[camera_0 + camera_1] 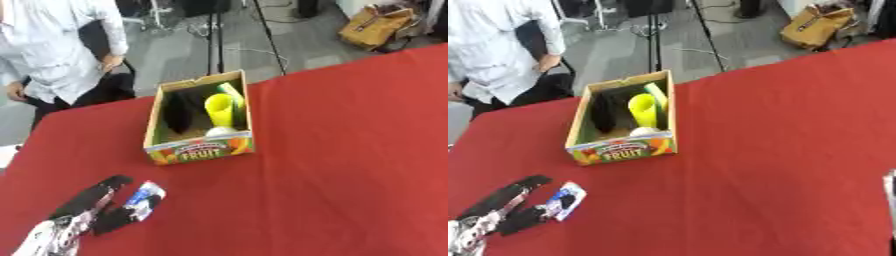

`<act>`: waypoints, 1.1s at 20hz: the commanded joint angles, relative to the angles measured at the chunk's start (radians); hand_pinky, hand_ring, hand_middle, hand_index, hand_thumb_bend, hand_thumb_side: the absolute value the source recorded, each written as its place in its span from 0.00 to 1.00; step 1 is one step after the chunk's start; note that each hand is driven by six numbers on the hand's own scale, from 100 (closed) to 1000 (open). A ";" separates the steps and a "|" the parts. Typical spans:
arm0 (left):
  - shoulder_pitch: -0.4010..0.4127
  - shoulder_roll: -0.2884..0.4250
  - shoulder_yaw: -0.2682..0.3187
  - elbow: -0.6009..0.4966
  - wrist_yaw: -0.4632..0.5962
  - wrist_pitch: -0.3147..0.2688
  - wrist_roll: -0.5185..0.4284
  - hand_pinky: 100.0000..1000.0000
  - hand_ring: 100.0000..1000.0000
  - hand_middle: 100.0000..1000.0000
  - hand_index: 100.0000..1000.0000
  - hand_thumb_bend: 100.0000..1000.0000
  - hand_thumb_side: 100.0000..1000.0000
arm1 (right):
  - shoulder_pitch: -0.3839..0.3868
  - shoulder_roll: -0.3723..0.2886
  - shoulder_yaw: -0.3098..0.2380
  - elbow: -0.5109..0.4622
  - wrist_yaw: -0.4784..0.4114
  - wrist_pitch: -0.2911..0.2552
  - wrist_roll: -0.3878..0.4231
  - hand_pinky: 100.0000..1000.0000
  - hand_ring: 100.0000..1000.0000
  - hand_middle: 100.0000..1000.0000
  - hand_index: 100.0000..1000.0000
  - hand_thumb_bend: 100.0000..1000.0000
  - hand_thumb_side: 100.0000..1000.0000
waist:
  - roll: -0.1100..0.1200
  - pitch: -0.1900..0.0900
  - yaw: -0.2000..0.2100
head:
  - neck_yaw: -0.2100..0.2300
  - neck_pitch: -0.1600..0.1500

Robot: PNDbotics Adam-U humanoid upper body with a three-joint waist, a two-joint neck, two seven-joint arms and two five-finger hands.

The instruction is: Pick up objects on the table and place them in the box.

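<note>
An open cardboard fruit box point(200, 149) stands on the red table point(350, 150) left of centre. Inside it are a yellow cup-like thing point(220, 109), a green piece point(231, 92), a black thing point(178, 111) and a small white thing point(220, 131). My left hand point(86, 206) lies at the lower left with its fingers stretched toward the box. A small blue and white packet point(145, 196) sits at the tip of its thumb, between thumb and fingers. Only a pale sliver of my right hand point(890, 192) shows at the right edge.
A person in a light shirt point(52, 55) sits beyond the table's far left corner. Tripod legs point(214, 35) and a tan bag point(376, 25) are on the floor behind. Red cloth stretches right of the box.
</note>
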 commanded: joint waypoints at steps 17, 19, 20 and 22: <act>-0.032 0.009 0.026 0.102 -0.005 -0.005 0.009 1.00 1.00 1.00 1.00 0.68 1.00 | -0.016 -0.002 -0.001 -0.020 -0.012 0.002 0.000 0.72 0.56 0.60 0.69 0.00 0.65 | -0.020 -0.007 -0.011 | 0.018 -0.030; -0.034 0.008 0.025 0.106 -0.002 -0.007 0.006 1.00 1.00 1.00 1.00 0.68 1.00 | -0.015 -0.002 -0.001 -0.020 -0.013 0.002 0.000 0.72 0.56 0.59 0.69 0.00 0.65 | -0.020 -0.007 -0.011 | 0.019 -0.029; -0.035 0.008 0.025 0.109 0.002 -0.009 0.002 1.00 1.00 1.00 1.00 0.68 1.00 | -0.015 -0.002 -0.001 -0.020 -0.013 0.002 0.000 0.72 0.56 0.59 0.69 0.00 0.65 | -0.019 -0.007 -0.012 | 0.020 -0.028; -0.038 0.009 0.025 0.113 0.007 -0.010 -0.004 1.00 1.00 1.00 1.00 0.68 1.00 | -0.015 -0.002 -0.002 -0.020 -0.014 0.002 0.000 0.72 0.56 0.59 0.68 0.00 0.65 | -0.019 -0.006 -0.013 | 0.019 -0.027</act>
